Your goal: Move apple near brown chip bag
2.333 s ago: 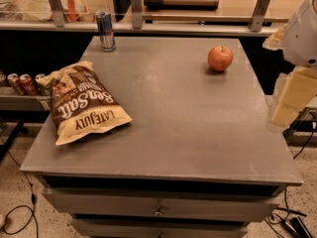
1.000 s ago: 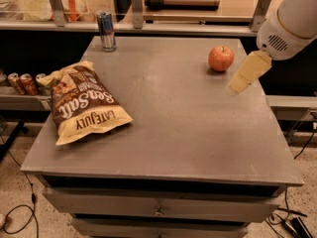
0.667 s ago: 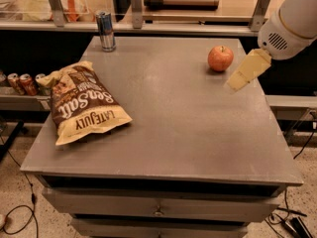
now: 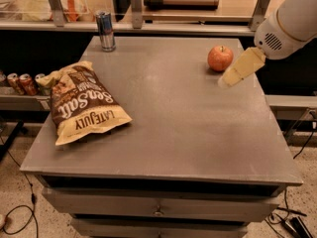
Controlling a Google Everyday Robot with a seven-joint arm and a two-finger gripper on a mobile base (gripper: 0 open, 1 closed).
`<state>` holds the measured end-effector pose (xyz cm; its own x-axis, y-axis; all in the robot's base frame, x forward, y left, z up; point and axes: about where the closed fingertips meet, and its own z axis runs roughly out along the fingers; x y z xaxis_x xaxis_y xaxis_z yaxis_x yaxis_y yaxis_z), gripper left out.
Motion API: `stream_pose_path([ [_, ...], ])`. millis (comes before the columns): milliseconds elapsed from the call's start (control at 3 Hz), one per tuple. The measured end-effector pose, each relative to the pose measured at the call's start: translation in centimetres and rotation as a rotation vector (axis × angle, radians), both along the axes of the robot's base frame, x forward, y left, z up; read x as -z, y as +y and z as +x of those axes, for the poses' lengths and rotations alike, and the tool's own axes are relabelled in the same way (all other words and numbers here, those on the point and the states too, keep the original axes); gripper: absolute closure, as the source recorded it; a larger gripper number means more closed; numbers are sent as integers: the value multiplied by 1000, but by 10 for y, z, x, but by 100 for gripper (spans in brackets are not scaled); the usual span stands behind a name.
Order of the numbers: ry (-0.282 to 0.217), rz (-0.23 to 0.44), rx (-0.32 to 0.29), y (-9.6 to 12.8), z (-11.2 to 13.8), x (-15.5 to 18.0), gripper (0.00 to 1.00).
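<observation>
I see the hand at the right side of the worktop, raised above the surface and angled down toward the left. Its tip sits just beside the apple, on the apple's right and slightly nearer the camera; I cannot confirm contact. I cannot tell whether the hand is apart or together. The apple rests on the worktop near the far right corner, stem up. The brown chip bag lies flat on the left side of the worktop, well apart from the apple, printed face up. A slim can stands upright near the far left edge. Several soda cans stand on a lower shelf to the left.
</observation>
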<state>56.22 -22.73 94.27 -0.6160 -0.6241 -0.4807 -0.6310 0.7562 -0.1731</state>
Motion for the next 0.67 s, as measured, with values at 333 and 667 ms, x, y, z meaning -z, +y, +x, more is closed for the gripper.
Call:
stream_pose_path([
  [333, -71, 90, 29, -3, 28, 8, 0],
  [667, -127, 154, 53, -4, 52, 17, 0],
])
